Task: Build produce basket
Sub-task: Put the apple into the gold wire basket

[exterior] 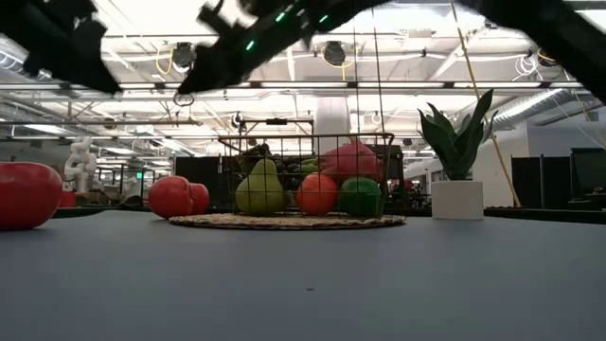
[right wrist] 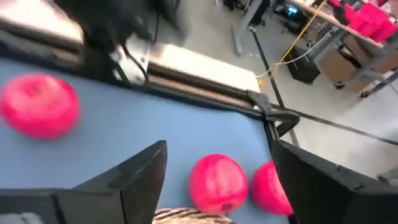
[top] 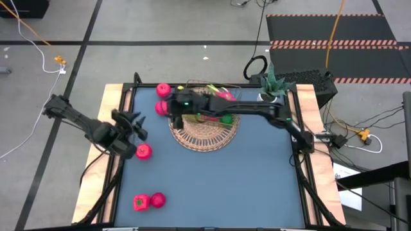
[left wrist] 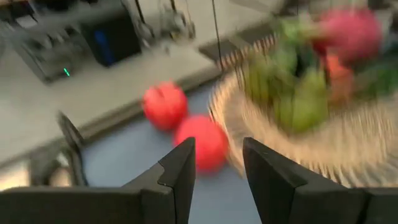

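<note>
Your right gripper (right wrist: 217,180) stands wide and carries nothing; it hangs over the far left edge of the basket (top: 204,136), fingers pointing out toward the two pink-red round fruits (top: 163,91) that lie just beside the rim on the blue surface (top: 218,186). In the right wrist view these two sit side by side just past the wicker edge, the nearer one (right wrist: 217,183) almost centred between the fingers.

Your left gripper (left wrist: 217,171) is at the left side of the surface, fingers narrowly apart and empty. A single pink-red fruit (top: 144,151) lies close by it. Two more red pieces (top: 149,201) wait side by side near the front left corner.

The basket already holds a pile: a green pear (exterior: 259,188), an orange-red round one (exterior: 317,194), a green round one (exterior: 360,197) and a pink fruit (exterior: 352,157) on top, all inside the thin wire frame (exterior: 308,142).

You should expect the round fruits to be light, hard-shelled toys with a smooth, likely slippery skin. They will probably roll at a nudge, so take each across its widest part, fingers coming down evenly on both sides, not high on the crown where it could squirt out. The fruit looks stiff enough for a firm close. The basket looks light too and may slide if bumped, and the wire frame could snag a finger, so release from above.
</note>
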You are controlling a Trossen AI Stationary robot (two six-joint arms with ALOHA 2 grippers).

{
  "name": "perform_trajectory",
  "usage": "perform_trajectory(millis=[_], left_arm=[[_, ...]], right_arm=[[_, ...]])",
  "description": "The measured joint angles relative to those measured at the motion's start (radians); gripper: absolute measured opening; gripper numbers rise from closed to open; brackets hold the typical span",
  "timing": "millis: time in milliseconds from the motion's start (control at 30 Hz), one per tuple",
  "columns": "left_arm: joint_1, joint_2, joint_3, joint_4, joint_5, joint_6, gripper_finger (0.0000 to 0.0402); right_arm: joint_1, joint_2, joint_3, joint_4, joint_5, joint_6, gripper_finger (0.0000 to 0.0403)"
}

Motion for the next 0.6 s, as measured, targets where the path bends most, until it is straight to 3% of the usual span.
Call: perform_trajectory(millis=[133, 267, 500, 600], left_arm=[[0.039, -0.042, 0.139, -0.051, -0.106, 0.123, 0.0136], [0.071, -0.064, 0.197, -0.005, -0.128, 0.237, 0.0136], [0.113, -0.054, 0.073, 0.102, -0.103, 0.268, 0.014], [0.162, -0.05, 0.018, 0.116, -0.103, 0.229, 0.0163]], right_arm=[[-0.015, 0.148, 0.168, -0.074, 0.022, -0.085, 0.0319], [-0.023, 0.201, 0.238, -0.151, 0.074, -0.105, 0.0354], [-0.022, 0.162, 0.208, -0.349, 0.116, -0.054, 0.0372], [-0.023, 0.091, 0.16, -0.341, 0.055, -0.071, 0.0371]])
